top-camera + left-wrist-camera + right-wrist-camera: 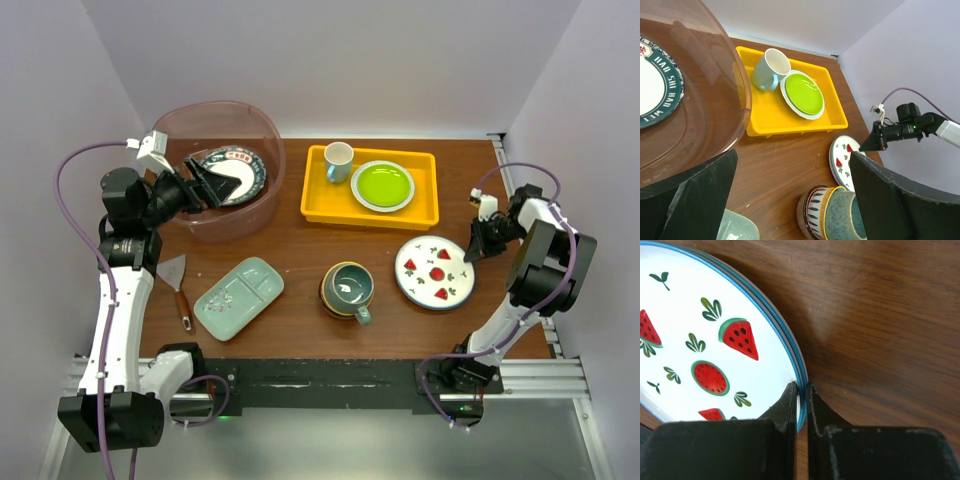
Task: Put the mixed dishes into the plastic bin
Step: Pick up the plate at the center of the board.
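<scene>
The plastic bin (262, 205) stands at the back left with a blue-rimmed plate (240, 172) lying inside. My left gripper (213, 183) hovers open and empty over the bin, beside that plate; the plate also shows in the left wrist view (657, 87). My right gripper (469, 252) is shut on the right rim of the white watermelon plates (433, 271), which lie stacked on the table; the rim sits between the jaws in the right wrist view (801, 390). A pale green divided tray (239, 297) and a stack of bowls holding a teal mug (347, 290) sit at the front.
A yellow tray (322, 205) behind the middle holds a lime-green plate (382, 185) and a small white cup (338, 160). A metal spatula (177, 285) lies at the front left, beside my left arm.
</scene>
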Robot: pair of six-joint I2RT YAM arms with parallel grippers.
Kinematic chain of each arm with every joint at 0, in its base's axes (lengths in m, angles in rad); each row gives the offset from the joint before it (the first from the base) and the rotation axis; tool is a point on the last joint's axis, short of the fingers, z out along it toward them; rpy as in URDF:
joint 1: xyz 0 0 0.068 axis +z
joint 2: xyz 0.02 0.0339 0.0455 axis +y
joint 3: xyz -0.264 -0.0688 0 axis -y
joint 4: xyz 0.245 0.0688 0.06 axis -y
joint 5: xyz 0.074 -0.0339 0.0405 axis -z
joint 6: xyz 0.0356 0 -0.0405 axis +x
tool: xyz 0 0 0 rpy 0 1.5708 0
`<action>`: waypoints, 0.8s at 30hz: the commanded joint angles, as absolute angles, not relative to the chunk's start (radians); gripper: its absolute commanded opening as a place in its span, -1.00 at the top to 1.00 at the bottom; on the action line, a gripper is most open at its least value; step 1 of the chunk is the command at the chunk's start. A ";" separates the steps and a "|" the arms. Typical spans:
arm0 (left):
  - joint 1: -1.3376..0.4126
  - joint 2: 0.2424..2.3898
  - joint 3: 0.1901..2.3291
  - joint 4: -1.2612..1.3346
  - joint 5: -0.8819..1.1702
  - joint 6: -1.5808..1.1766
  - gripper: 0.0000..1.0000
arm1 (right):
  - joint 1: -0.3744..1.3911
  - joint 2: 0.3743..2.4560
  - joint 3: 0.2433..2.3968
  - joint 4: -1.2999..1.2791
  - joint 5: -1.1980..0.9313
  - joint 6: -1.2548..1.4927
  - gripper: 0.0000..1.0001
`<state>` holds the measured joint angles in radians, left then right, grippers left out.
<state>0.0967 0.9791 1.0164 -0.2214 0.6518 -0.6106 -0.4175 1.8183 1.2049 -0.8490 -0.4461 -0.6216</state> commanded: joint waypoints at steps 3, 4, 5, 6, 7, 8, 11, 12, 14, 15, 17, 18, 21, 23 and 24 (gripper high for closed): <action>0.092 0.979 1.009 -0.161 0.690 -0.632 -1.00 | -0.407 1.735 1.206 -0.888 -0.471 -0.658 1.00; 0.092 0.977 1.009 -0.163 0.690 -0.634 -1.00 | -0.408 1.726 1.210 -0.893 -0.471 -0.660 1.00; 0.092 0.977 1.009 -0.161 0.692 -0.634 -1.00 | -0.410 1.720 1.215 -0.896 -0.468 -0.660 1.00; 0.094 0.979 1.008 -0.160 0.693 -0.634 -1.00 | -0.410 1.709 1.226 -0.899 -0.468 -0.663 1.00; 0.092 0.977 1.008 -0.156 0.693 -0.634 -1.00 | -0.410 1.703 1.233 -0.908 -0.469 -0.669 1.00; 0.092 0.977 1.008 -0.155 0.695 -0.634 -1.00 | -0.410 1.698 1.238 -0.911 -0.469 -0.669 1.00; 0.092 0.977 1.006 -0.152 0.699 -0.635 -1.00 | -0.411 1.684 1.259 -0.922 -0.468 -0.667 1.00; 0.092 0.977 1.005 -0.152 0.701 -0.634 -1.00 | -0.410 1.683 1.269 -0.925 -0.469 -0.666 1.00; 0.092 0.976 1.005 -0.150 0.704 -0.635 -1.00 | -0.410 1.677 1.276 -0.927 -0.463 -0.664 1.00; 0.092 0.976 1.005 -0.150 0.704 -0.637 -1.00 | -0.410 1.675 1.282 -0.927 -0.456 -0.664 1.00; 0.092 0.974 1.005 -0.147 0.709 -0.638 -1.00 | -0.410 1.667 1.285 -0.924 -0.448 -0.666 1.00; 0.094 0.974 1.003 -0.146 0.712 -0.640 -1.00 | -0.410 1.666 1.285 -0.923 -0.442 -0.669 1.00; 0.092 0.974 1.002 -0.140 0.716 -0.644 -1.00 | -0.410 1.672 1.285 -0.914 -0.413 -0.667 1.00; 0.094 0.976 1.000 -0.137 0.719 -0.647 -1.00 | -0.411 1.683 1.279 -0.904 -0.382 -0.664 1.00; 0.092 0.976 1.002 -0.137 0.721 -0.647 -1.00 | -0.411 1.686 1.276 -0.896 -0.370 -0.663 1.00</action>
